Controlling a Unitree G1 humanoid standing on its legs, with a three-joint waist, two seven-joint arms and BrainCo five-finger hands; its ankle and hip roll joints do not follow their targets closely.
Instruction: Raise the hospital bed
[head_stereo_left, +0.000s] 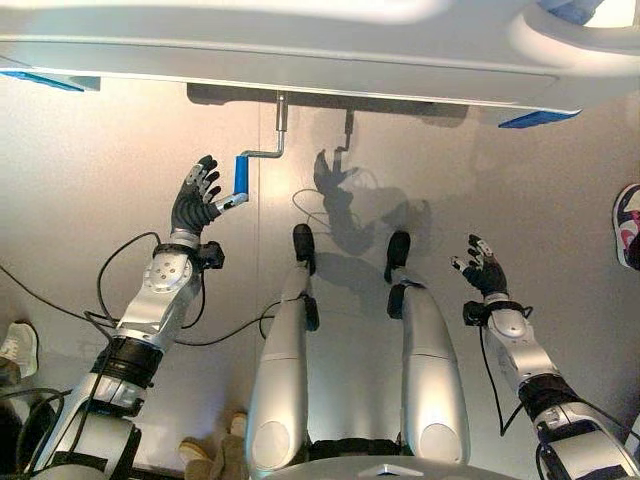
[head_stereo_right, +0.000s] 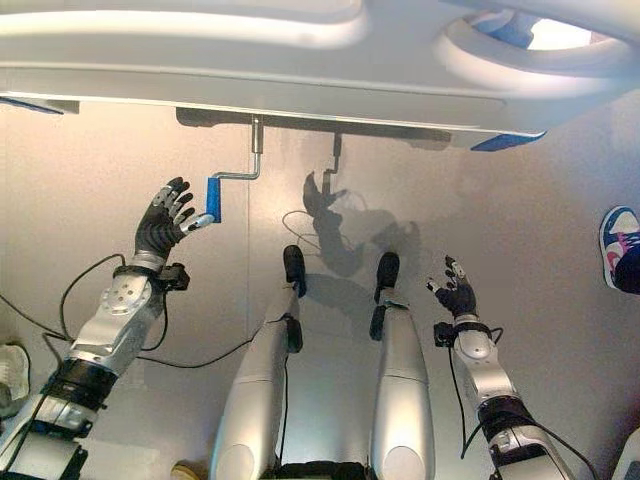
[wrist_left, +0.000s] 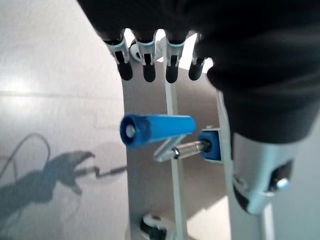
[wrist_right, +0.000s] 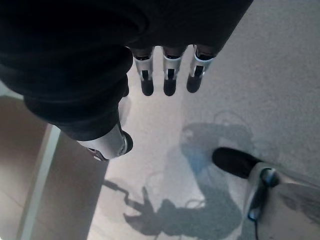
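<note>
Blue crank handle (head_stereo_left: 241, 174) just beside released left hand (head_stereo_left: 195, 199) thumb, under bed (head_stereo_left: 300, 50); right hand (head_stereo_left: 484, 270) relaxed, empty.

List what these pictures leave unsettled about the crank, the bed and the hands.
- Crank shaft's upper end: in the left eye view it runs up from the blue crank handle and vanishes under the hospital bed.
- Bed: cut off by the top edge, so its height cannot be judged.
- Contact: the left hand is open beside the handle; touch is unclear.
- Right hand: open, its palm side is turned away.
</note>
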